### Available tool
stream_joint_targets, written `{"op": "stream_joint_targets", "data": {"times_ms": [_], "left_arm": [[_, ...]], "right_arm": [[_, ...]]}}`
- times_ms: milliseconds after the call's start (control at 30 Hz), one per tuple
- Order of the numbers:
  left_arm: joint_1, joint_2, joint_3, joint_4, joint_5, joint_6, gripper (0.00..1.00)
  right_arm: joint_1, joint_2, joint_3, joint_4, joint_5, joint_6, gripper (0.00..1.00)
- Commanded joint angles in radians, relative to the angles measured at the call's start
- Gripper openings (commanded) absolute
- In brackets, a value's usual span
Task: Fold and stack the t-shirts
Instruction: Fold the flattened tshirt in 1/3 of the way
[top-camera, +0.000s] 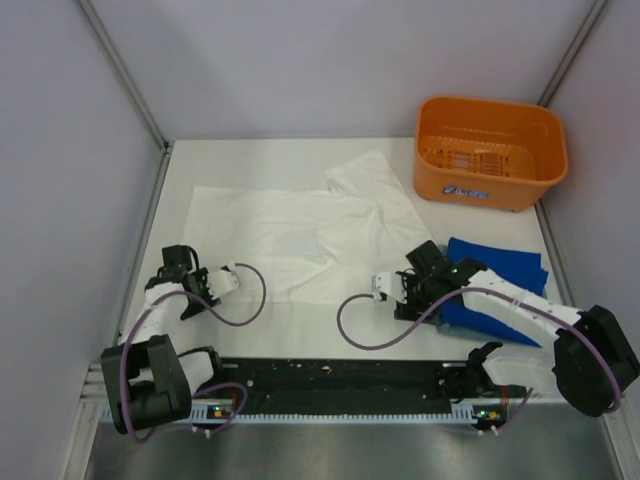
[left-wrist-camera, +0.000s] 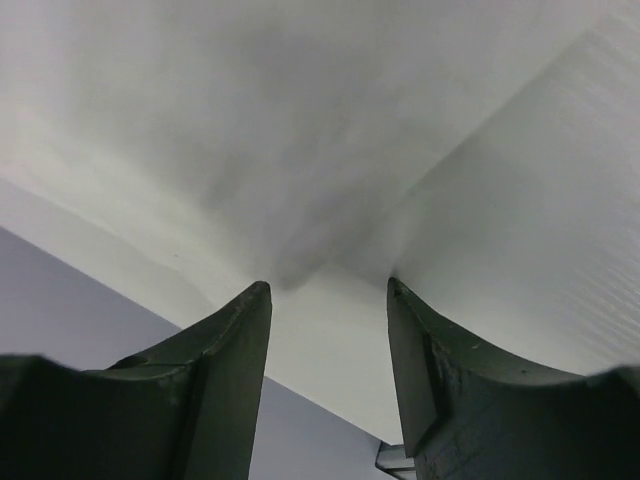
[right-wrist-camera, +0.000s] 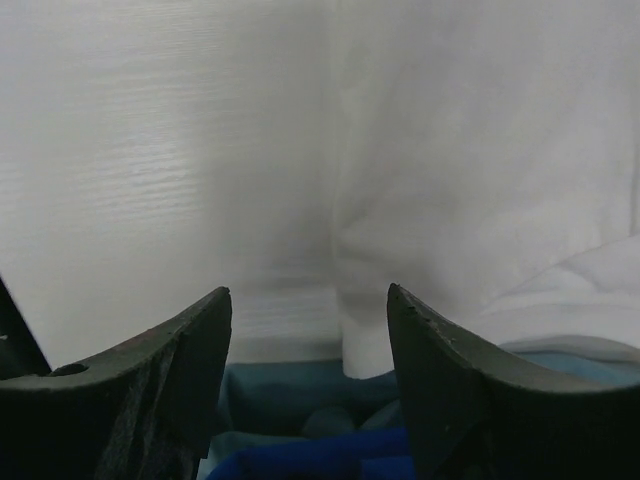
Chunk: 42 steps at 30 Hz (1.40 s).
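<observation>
The white t-shirt (top-camera: 290, 235) lies spread across the middle of the table, with one sleeve reaching toward the back. No print shows on it. The royal blue t-shirt (top-camera: 505, 280) lies folded at the right, under my right arm. My left gripper (top-camera: 178, 258) is open and empty, low at the white shirt's left edge; the cloth (left-wrist-camera: 520, 200) is just ahead of its tips (left-wrist-camera: 328, 290). My right gripper (top-camera: 422, 258) is open and empty at the white shirt's right near edge. In the right wrist view, white cloth (right-wrist-camera: 450, 150) lies ahead of the gripper (right-wrist-camera: 308, 292) and blue cloth (right-wrist-camera: 320, 460) lies below it.
An orange plastic basket (top-camera: 490, 150) stands at the back right corner. Grey walls enclose the white table (top-camera: 260, 165) on the left, back and right. A black rail (top-camera: 330, 375) with cables runs along the near edge between the arm bases.
</observation>
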<state>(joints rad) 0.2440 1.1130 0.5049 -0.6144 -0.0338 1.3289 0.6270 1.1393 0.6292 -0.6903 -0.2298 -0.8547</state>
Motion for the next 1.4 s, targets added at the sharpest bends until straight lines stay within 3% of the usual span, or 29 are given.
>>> {"op": "stream_joint_targets", "data": {"times_ms": [0,67,167,233,267,300,367,567,833,867,900,933,967,1000,1067,1100,1233,1367], "left_arm": [[0.009,0.004,-0.054,0.168,0.009,0.05,0.53],[0.009,-0.001,-0.075,0.186,0.029,0.046,0.46],[0.009,0.001,-0.089,0.199,0.086,0.017,0.24],[0.009,0.002,-0.101,0.223,0.089,-0.002,0.05],[0.009,0.001,-0.104,0.247,0.083,-0.025,0.0],[0.009,-0.001,-0.103,0.277,0.068,-0.049,0.0],[0.027,0.001,-0.082,0.283,0.043,-0.076,0.0],[0.143,-0.071,0.023,-0.029,-0.096,-0.008,0.0],[0.158,-0.09,0.006,-0.358,-0.207,-0.007,0.0],[0.159,-0.091,0.017,-0.381,-0.209,-0.01,0.0],[0.159,-0.091,0.029,-0.383,-0.206,-0.011,0.1],[0.159,-0.087,0.044,-0.381,-0.196,-0.01,0.29],[0.159,-0.082,0.075,-0.389,-0.183,-0.007,0.83],[0.159,-0.078,0.113,-0.409,-0.164,-0.004,0.99],[0.159,-0.062,0.222,-0.482,-0.095,-0.011,0.99],[0.159,-0.053,0.288,-0.507,-0.056,-0.022,0.99],[0.159,0.033,0.579,-0.429,0.216,-0.228,0.99],[0.159,0.229,0.771,-0.315,0.405,-0.541,0.99]], "right_arm": [[0.014,0.098,0.042,0.161,0.122,0.025,0.63],[0.02,0.157,0.063,0.178,0.153,0.062,0.63],[0.057,0.226,0.041,0.179,0.194,0.03,0.59],[0.097,0.234,0.014,0.175,0.19,0.005,0.46],[0.114,0.231,0.009,0.169,0.175,0.002,0.3],[0.122,0.221,0.007,0.155,0.166,0.002,0.16],[0.146,0.188,0.017,0.088,0.147,-0.02,0.02],[0.281,0.039,0.02,-0.132,0.104,-0.073,0.0],[0.356,-0.082,0.016,-0.316,0.021,-0.155,0.0],[0.373,-0.093,0.02,-0.333,0.021,-0.156,0.04],[0.379,-0.102,0.021,-0.334,0.023,-0.155,0.18],[0.381,-0.124,0.027,-0.333,0.012,-0.159,0.32],[0.381,-0.147,0.042,-0.324,-0.009,-0.15,0.48],[0.381,-0.179,0.061,-0.302,-0.017,-0.12,0.56],[0.373,-0.237,0.118,-0.214,-0.009,-0.04,0.81],[0.366,-0.262,0.153,-0.16,-0.009,0.015,0.99],[0.283,-0.224,0.277,0.241,0.07,0.354,0.99],[0.044,0.085,0.577,0.318,-0.013,0.661,0.96]]}}
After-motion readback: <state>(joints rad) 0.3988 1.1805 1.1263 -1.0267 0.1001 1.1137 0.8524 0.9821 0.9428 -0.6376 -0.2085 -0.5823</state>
